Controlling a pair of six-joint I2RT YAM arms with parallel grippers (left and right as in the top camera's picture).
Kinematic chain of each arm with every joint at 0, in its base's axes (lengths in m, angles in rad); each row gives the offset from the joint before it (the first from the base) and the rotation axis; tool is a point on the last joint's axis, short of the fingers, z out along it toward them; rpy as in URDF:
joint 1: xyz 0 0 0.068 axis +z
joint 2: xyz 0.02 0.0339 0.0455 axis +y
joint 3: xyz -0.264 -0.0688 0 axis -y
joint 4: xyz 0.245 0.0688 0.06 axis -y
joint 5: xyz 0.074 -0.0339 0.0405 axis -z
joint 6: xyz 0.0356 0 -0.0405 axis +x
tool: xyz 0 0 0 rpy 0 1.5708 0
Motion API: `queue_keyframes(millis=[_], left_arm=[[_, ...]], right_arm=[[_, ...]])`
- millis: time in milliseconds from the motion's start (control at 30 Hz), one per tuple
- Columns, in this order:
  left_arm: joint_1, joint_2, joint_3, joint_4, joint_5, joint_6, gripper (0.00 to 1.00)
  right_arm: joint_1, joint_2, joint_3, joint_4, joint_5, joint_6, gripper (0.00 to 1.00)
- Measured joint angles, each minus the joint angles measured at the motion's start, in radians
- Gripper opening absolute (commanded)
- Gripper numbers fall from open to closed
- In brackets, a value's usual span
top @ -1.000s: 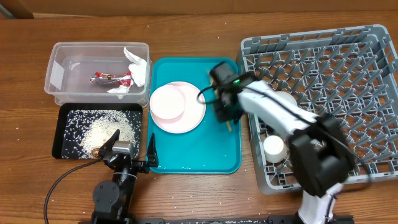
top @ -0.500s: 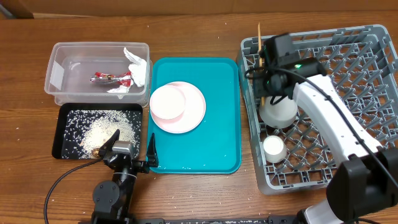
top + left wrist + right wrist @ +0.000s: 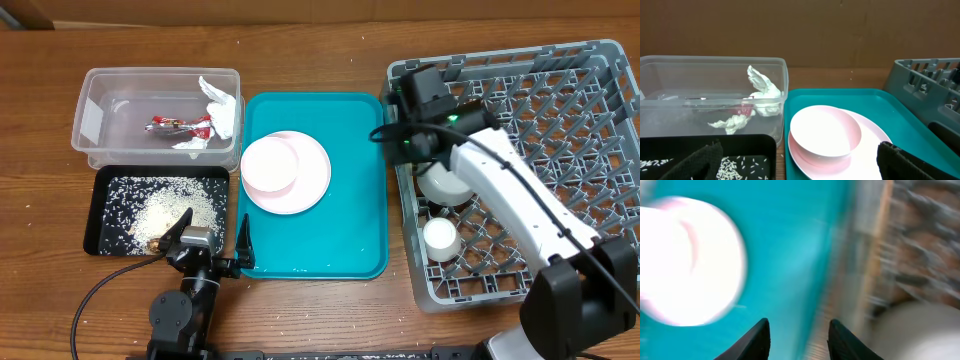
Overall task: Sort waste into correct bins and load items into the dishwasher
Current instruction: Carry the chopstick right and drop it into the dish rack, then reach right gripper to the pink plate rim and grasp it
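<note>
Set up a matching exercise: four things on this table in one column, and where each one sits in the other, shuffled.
Things
1. napkin
2. rice
3. small pink dish
4. white cup

Places
A. in the grey rack
B. on the pink plate
C. in the black tray
D. in the clear tub

Pairs: 1-D, 2-C, 3-B, 4-A

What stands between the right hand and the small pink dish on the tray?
Nothing visible. The right hand, open and empty, hangs over the left edge of the rack; only bare teal tray lies between it and the small pink dish.
</note>
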Motion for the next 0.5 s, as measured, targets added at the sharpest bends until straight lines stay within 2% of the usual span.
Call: queue_keyframes(millis=[167,300,500], left_arm=[[0.0,0.0,0.0,0.0,0.0,0.0,1.0],[0.0,0.0,0.0,0.0,0.0,0.0,1.0],[0.0,0.0,0.0,0.0,0.0,0.0,1.0]], right_arm=[[0.129,0.003,0.009,0.164,-0.084,0.108,0.41],[0.22,0.069,0.016,0.311,-0.092,0.187,0.47],[0.291,0.232,0.016,0.375,-0.041,0.258,0.51]])
